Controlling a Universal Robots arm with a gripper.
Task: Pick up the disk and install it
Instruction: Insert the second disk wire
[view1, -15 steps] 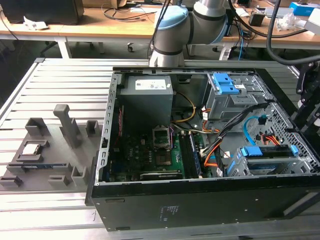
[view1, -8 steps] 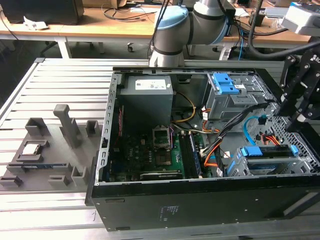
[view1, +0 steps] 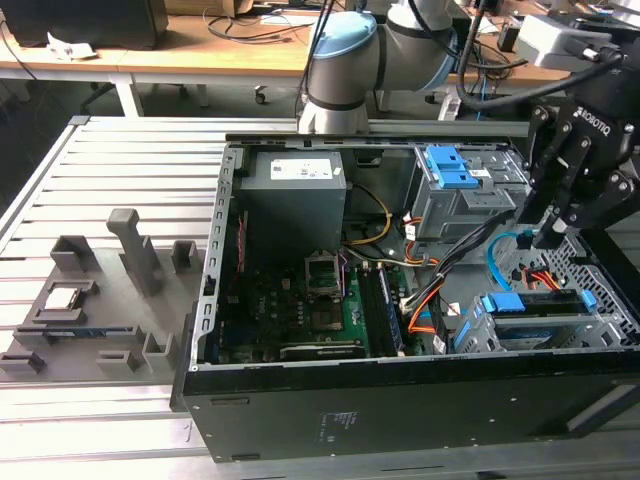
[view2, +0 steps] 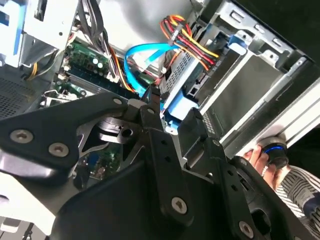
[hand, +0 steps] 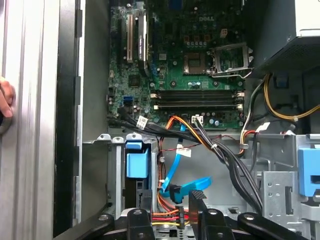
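The tool (view1: 553, 236) hangs open and empty above the disk (view1: 530, 303), which seems seated in its bay at the exterior view's lower right; stiff, weighty, shock-sensitive, best held by its blue side rails

My work surface is a grey metal desk (view1: 130, 150) of long parallel slats with grooves between them. Directly on it, toward the exterior view's right, lies the big open black computer case (view1: 400, 415), its side panel off and its inside facing up. Toward the exterior view's left, just beside the case, sits a flat grey plastic fixture block (view1: 95, 310) with upright posts and shallow pockets; one pocket holds a small square silver chip (view1: 62, 297).
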